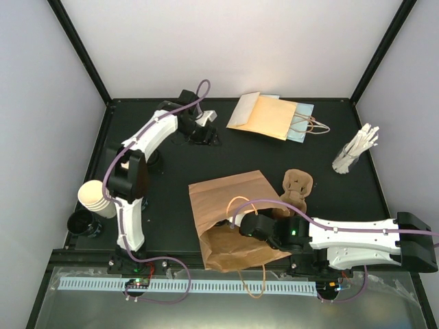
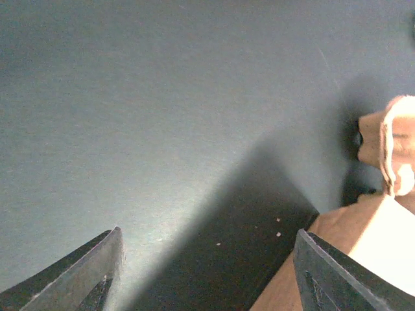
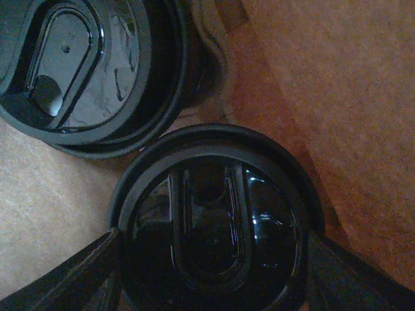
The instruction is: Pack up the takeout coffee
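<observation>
Now | black table, white walls | left tool apart (empty) | right tool clamps cup

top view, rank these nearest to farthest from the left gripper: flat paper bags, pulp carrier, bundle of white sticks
From the left gripper:
1. flat paper bags, just right of it at the back.
2. pulp carrier, mid-table toward the right.
3. bundle of white sticks, by the right edge.

Black matte worktop, boxed in by plain pale walls: back wall, left wall, right wall. Black frame struts rise at both rear corners. Near edge: metal ledge carrying a white slotted strip. Light even, shadows soft.
</observation>
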`<action>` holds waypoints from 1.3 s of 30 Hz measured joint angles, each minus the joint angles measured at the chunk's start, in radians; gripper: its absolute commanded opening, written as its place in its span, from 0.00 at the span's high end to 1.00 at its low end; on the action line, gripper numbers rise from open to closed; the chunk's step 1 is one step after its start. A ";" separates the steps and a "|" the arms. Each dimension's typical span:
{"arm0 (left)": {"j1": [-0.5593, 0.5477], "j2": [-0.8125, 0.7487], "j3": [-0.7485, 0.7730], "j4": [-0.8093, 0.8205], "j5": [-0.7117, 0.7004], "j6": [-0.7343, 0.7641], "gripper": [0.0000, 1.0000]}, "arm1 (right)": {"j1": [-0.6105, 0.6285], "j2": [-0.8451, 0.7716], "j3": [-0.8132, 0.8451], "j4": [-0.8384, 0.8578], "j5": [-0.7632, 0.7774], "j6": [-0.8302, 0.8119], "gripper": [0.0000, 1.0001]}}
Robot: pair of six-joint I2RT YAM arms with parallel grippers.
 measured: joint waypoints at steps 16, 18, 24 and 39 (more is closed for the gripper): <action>-0.084 0.114 0.000 0.005 0.170 0.070 0.34 | -0.007 0.016 -0.030 0.080 0.001 -0.024 0.59; -0.087 0.119 0.000 0.005 0.177 0.071 0.35 | -0.008 0.020 -0.033 0.092 0.001 -0.023 0.59; -0.105 0.120 0.000 0.015 0.201 0.072 0.39 | -0.018 0.031 -0.037 0.120 0.001 -0.011 0.59; -0.113 0.141 -0.002 0.019 0.234 0.083 0.44 | -0.034 0.054 -0.040 0.160 0.002 0.042 0.59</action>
